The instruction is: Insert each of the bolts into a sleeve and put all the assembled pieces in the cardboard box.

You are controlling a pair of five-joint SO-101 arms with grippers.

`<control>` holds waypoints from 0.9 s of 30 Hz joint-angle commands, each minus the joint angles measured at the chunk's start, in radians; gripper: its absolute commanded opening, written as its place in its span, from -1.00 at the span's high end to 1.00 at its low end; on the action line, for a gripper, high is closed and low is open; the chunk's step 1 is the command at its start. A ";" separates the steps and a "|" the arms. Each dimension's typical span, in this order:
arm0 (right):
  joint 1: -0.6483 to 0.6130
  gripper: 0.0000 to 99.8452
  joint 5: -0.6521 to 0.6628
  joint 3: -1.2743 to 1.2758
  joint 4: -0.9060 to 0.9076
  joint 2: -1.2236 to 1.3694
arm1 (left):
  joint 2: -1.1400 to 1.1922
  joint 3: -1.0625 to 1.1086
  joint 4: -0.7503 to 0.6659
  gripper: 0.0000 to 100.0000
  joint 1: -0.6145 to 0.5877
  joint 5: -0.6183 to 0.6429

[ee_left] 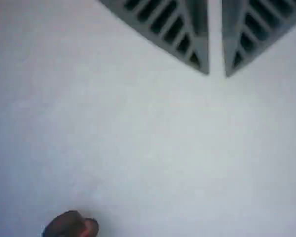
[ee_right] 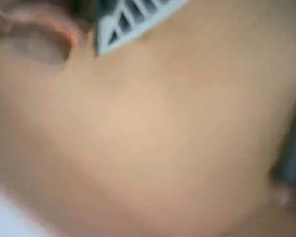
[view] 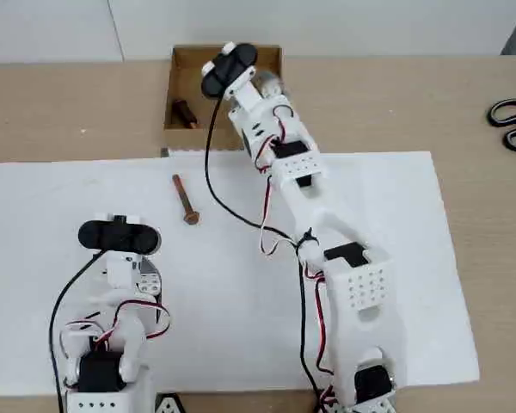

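Observation:
A brown bolt lies on the white paper sheet, its head toward the near side. That head also peeks in at the edge of the left wrist view. My left gripper hangs just short of the bolt, shut with nothing in it. The cardboard box stands at the back with a dark assembled piece inside. My right gripper is stretched out over the box. In the right wrist view the cardboard floor is very close, and a blurred reddish-brown shape sits near the camera.
Black-handled scissors lie at the table's far right. The right arm crosses the middle of the paper toward the box. The paper to the left of the bolt is bare.

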 commanded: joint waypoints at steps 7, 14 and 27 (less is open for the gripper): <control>0.007 0.60 0.003 -0.057 0.062 -0.107 | -0.006 -0.005 -0.023 0.99 0.000 0.000; 0.030 0.60 0.006 -0.057 0.496 -0.343 | -0.006 -0.005 -0.023 0.99 0.000 0.000; 0.039 0.60 0.003 -0.057 1.069 -0.562 | -0.006 -0.005 -0.023 0.99 -0.002 0.000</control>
